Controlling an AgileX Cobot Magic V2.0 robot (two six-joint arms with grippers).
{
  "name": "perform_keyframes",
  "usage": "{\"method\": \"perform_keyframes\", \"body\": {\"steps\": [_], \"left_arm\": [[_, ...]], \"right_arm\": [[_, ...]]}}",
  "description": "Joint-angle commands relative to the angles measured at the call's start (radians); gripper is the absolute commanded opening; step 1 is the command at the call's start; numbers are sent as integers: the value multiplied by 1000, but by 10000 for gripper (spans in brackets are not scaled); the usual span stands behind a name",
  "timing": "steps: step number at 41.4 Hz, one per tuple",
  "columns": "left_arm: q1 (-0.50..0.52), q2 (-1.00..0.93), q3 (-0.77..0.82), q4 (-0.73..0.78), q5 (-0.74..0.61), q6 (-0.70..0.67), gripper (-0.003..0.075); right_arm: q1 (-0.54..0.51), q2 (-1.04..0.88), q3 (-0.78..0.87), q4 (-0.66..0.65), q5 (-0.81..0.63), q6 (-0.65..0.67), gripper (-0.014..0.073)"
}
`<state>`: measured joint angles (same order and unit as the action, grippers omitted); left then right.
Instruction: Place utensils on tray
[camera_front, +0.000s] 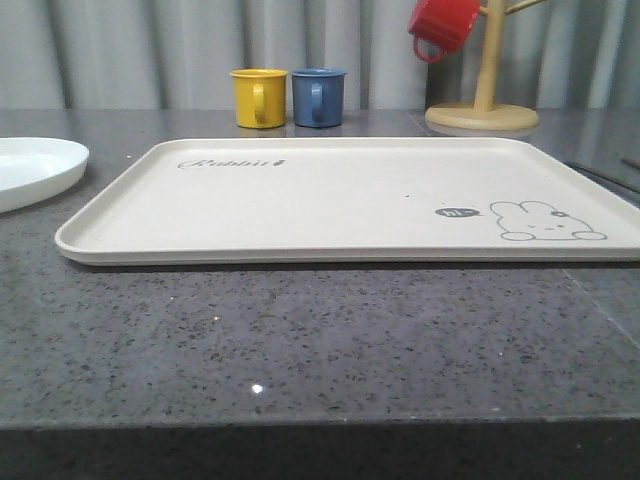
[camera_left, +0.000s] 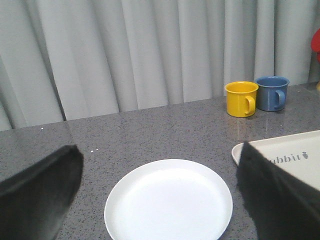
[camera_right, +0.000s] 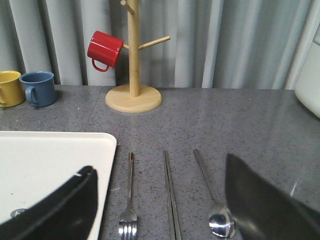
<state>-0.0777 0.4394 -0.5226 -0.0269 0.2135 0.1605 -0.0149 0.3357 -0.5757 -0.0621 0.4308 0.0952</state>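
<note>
The cream tray (camera_front: 340, 205) with "Rabbit" script and a bunny drawing lies flat in the middle of the table, nothing on it; its corners also show (camera_left: 295, 155) (camera_right: 45, 165). A white plate (camera_front: 30, 170) (camera_left: 169, 200) sits to its left. My left gripper (camera_left: 160, 200) hovers open above the plate, nothing between its fingers. To the right of the tray lie a fork (camera_right: 129, 200), a pair of chopsticks (camera_right: 170, 195) and a spoon (camera_right: 215, 200), side by side on the stone. My right gripper (camera_right: 160, 205) is open above them, holding nothing.
A yellow mug (camera_front: 259, 97) and a blue mug (camera_front: 318, 96) stand behind the tray. A wooden mug tree (camera_front: 483, 100) at the back right carries a red mug (camera_front: 443, 25). A white object (camera_right: 307, 75) stands at the far right. Curtains close the back.
</note>
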Motion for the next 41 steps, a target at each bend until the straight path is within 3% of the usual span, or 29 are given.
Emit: {"method": "perform_keyframes", "body": {"steps": [1, 9, 16, 31, 41], "left_arm": [[0, 12, -36, 0, -83, -11, 685], [-2, 46, -45, -4, -81, -11, 631], [-44, 192, -149, -4, 7, -11, 620], [-181, 657, -524, 5, 541, 19, 620], [-188, 937, -695, 45, 741, 52, 620]], "right_arm": [[-6, 17, -37, 1, -77, -5, 661], [-6, 17, -35, 1, -77, -5, 654], [-6, 17, -35, 1, -77, -5, 654], [-6, 17, -35, 1, -77, -5, 654], [-6, 17, -35, 1, -77, -5, 654]]}}
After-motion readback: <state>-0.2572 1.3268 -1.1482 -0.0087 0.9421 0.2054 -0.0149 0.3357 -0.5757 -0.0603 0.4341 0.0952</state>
